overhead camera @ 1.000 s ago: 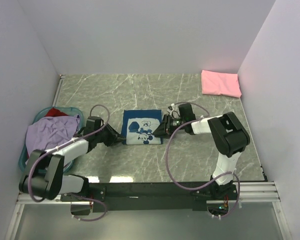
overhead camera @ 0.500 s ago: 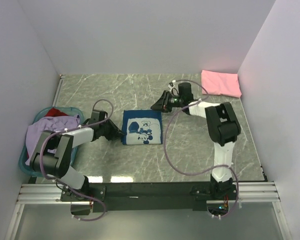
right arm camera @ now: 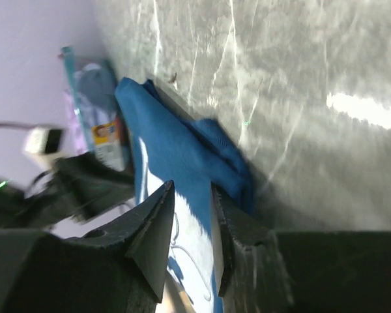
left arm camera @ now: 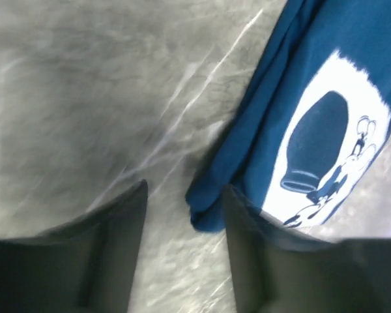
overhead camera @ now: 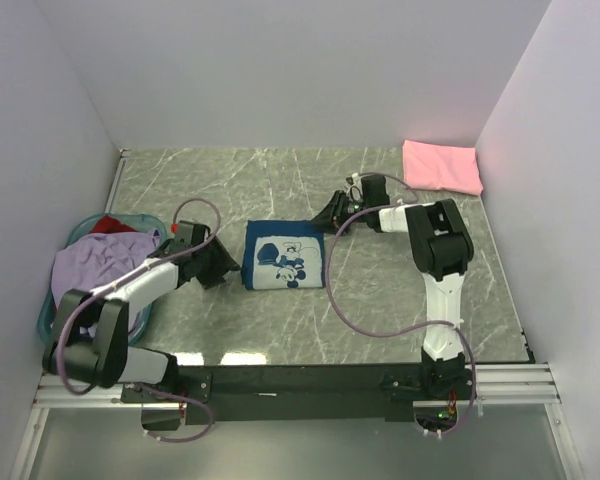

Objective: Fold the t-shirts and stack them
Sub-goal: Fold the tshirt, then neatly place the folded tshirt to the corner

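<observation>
- Navy t-shirt [overhead camera: 284, 266] lies folded into a rectangle at mid-table [overhead camera: 380, 300], pale print facing up, between the two arms.
- Left gripper [left arm camera: 186, 189]: we see the jaws apart. The near-left corner of the navy shirt lies in the gap, close to one finger [left arm camera: 247, 235]. The wrist view is too blurred for us to tell whether finger and cloth touch.
- Right gripper [right arm camera: 190, 192] sits low at the shirt's far-right corner. Its jaws stand narrowly apart, and blue cloth shows through the gap. We cannot tell whether it touches the cloth.
- Pink t-shirt [overhead camera: 442, 166] lies folded flat in the far-right corner of the table, well apart from the navy one.
- Lavender t-shirt [overhead camera: 105, 265] is heaped in the teal basket [overhead camera: 44, 322] at the left edge, spilling over the rim.
- Red t-shirt [overhead camera: 110, 225] shows behind the lavender one, in the same basket.
</observation>
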